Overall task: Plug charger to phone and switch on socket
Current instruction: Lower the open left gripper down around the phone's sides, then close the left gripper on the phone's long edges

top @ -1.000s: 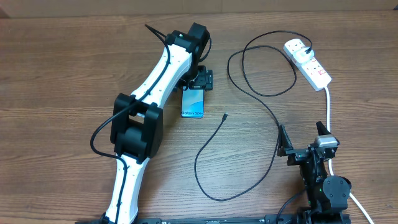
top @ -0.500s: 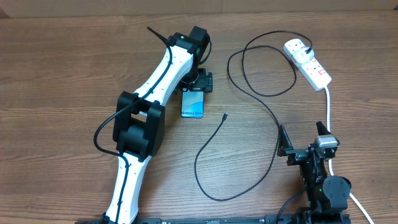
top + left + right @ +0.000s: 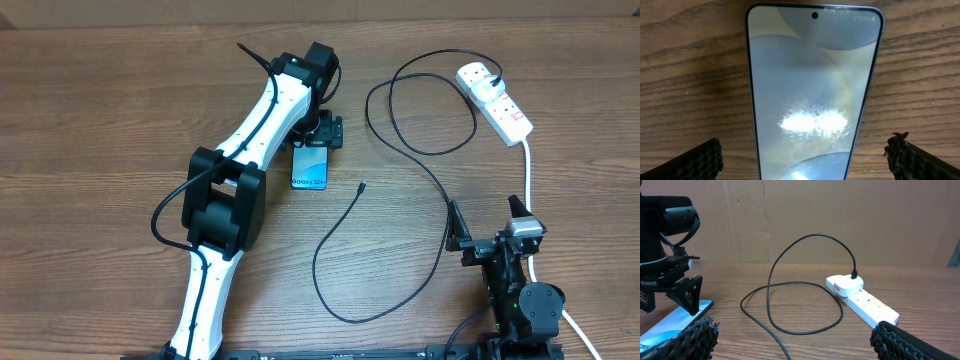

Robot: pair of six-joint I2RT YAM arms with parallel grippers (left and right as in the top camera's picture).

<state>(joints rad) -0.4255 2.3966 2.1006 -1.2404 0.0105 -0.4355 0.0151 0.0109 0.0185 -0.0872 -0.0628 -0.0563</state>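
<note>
Overhead: against half a second ago nothing has visibly shifted; against a second ago the left arm's black elbow sits slightly further right. The left fingers (image 3: 334, 131) stand over the far end of the phone (image 3: 310, 170), a slim rectangle with a lit blue screen, flat on the wood-grain table (image 3: 100, 120) left of centre. The charger (image 3: 330, 240), a thin black cable, loops from its small tip (image 3: 360, 186) just right of the phone to a white plug (image 3: 478, 78) in the socket (image 3: 503, 107), a white oblong strip at far right. The right fingers (image 3: 457, 228) are spread wide at near right, holding nothing.

Left wrist: the glossy phone (image 3: 812, 90), with rounded corners and a glare patch, lies between the ridged black fingers (image 3: 695, 162), which stand wide, clear of both its edges.

Right wrist: the knurled right fingers (image 3: 695, 340) frame the view, wide apart. The socket (image 3: 870, 305) lies at right, the cable (image 3: 771, 295) arches up from its plug (image 3: 845, 285), and the phone (image 3: 670, 325) is at left.
</note>
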